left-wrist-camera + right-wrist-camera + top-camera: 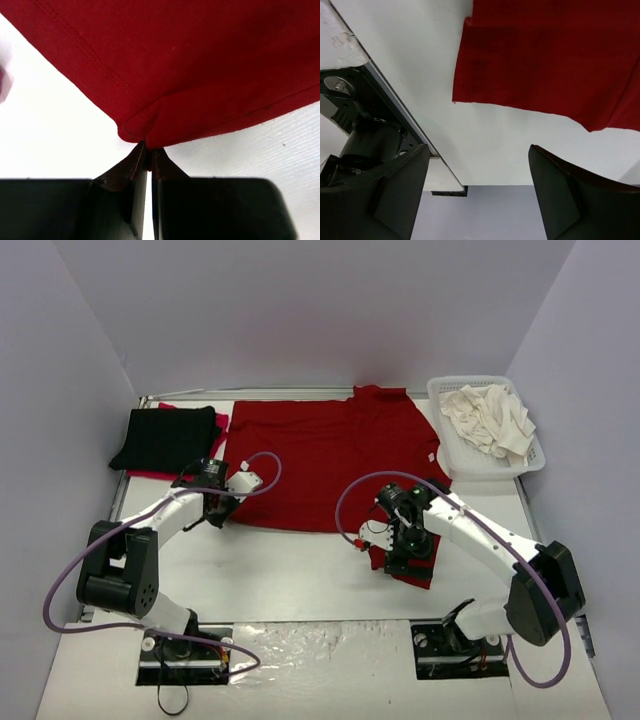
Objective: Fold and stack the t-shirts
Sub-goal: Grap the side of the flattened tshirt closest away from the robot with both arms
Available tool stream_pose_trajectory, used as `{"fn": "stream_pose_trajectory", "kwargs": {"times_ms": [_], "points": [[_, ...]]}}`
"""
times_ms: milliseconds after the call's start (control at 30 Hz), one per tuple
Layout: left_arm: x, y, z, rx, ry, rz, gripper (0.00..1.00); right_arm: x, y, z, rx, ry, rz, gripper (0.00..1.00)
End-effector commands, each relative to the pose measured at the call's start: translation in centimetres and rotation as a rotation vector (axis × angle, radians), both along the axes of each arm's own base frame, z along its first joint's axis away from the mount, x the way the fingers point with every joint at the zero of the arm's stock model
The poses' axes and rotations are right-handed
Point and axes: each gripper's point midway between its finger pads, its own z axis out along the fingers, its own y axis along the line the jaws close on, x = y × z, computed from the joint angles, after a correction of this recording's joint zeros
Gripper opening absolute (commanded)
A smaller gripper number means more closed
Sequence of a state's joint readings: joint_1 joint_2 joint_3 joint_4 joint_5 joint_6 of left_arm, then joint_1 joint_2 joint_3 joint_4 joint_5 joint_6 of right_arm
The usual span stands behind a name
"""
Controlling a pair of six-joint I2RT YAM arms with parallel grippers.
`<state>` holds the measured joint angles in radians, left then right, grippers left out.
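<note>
Only close-up: left claw [149,154] tight on dark red t-shirt [200,65] corner.

The left arm [165,512] and right arm [480,532] are white with black joints, looping purple cables [46,605] and black fingers [570,200].

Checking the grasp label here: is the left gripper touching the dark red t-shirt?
Touching. In the left wrist view, the left gripper is closed on a folded corner of the dark red t-shirt.
</note>
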<state>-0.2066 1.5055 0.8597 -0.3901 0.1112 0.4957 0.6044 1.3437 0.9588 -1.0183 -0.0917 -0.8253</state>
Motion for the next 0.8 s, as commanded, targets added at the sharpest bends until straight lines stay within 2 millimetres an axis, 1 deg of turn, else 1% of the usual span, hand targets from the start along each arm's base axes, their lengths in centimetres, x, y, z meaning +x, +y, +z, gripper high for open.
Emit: {"fn": "stream_pose_trajectory", "kwargs": {"times_ms": [0,33,167,267,367,467,633,733,767], "points": [[-0.2,0.4,0.6,-0.015,0.001,0.026,0.02,0.5,-1.2,-0.8,-0.117,-0.007,-0.04,0.76],[-0.1,0.4,0.8,-0.018,-0.001,0.028,0.02,0.8,-1.5,-0.9,-0.146,-0.012,-0.041,0.75],[0.0,0.4,1.2,-0.021,-0.014,0.031,0.02,1.0,-1.3,-2.0,-0.193,0.037,-0.06,0.71],[0.1,0.4,1.5,-0.023,-0.028,0.033,0.02,1.3,-1.2,-2.6,-0.226,0.06,-0.073,0.7],[0.1,0.4,1.6,-0.026,-0.037,0.031,0.02,1.7,-0.7,-3.1,-0.234,0.066,-0.091,0.68],[0.1,0.3,2.1,-0.033,-0.057,0.036,0.02,1.6,-0.2,-3.5,-0.24,0.095,-0.107,0.67],[0.4,0.4,2.5,-0.04,-0.079,0.052,0.03,0.5,0.6,-4.2,-0.268,0.116,-0.055,0.66],[0.9,0.3,2.8,-0.049,-0.086,0.07,0.02,0.8,1.1,-4.8,-0.264,0.109,-0.06,0.65],[0.9,0.3,2.6,-0.049,-0.081,0.073,0.02,0.9,1.2,-5.2,-0.267,0.11,-0.058,0.65]]}}
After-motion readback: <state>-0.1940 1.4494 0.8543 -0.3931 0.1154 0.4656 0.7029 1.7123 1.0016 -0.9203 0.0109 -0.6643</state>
